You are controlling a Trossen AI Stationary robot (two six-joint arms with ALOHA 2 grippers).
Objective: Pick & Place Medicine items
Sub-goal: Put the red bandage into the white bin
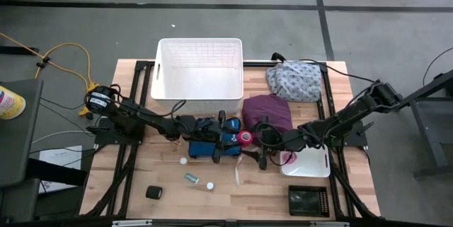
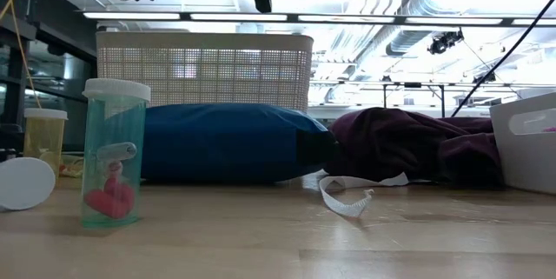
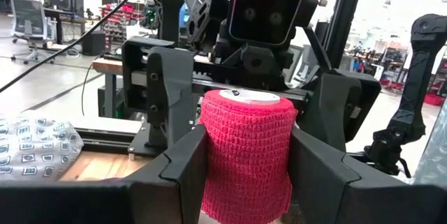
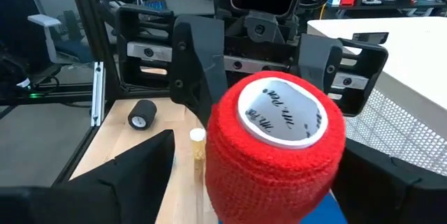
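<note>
Seen from above: red bandage roll (image 1: pixel 245 138) at mid-table, between the two grippers, just right of the blue zip pouch (image 1: pixel 205 146) and just near of the purple cloth bundle (image 1: pixel 267 112). Left gripper (image 1: pixel 237 139) reaching in from the left over the pouch, pinching the roll. Right gripper (image 1: pixel 256 141) meeting it from the right.

Only in the left wrist view: both dark fingers (image 3: pixel 183 155) pressed against the sides of the red bandage roll (image 3: pixel 246 155), roll upright, white core end on top, the other arm's gripper body directly beyond it.

Only in the right wrist view: red bandage roll (image 4: pixel 275 147) with printed white core showing, own fingers (image 4: pixel 133 165) spread wide on either side, apart from the roll; black bandage roll (image 4: pixel 142 114) and a small white-capped bottle (image 4: pixel 198 142) on the wood farther off.

Overhead again: black bandage roll (image 1: pixel 153 192) near the front left, greenish vial (image 1: pixel 192 177) and tiny white bottle (image 1: pixel 209 185) right of it, white cap (image 1: pixel 183 160) just beyond. White basket (image 1: pixel 199 68) at the far edge, floral cloth bundle (image 1: pixel 294 81) to its right, white tray (image 1: pixel 308 165) and black box (image 1: pixel 308 200) front right.

Only at table height: clear vial (image 2: pixel 113 153) standing upright with something pink inside, yellowish vial (image 2: pixel 45 141) behind it, white strip (image 2: pixel 345 199) curled on the wood. Gripper undersides along the top edge of this frame.
</note>
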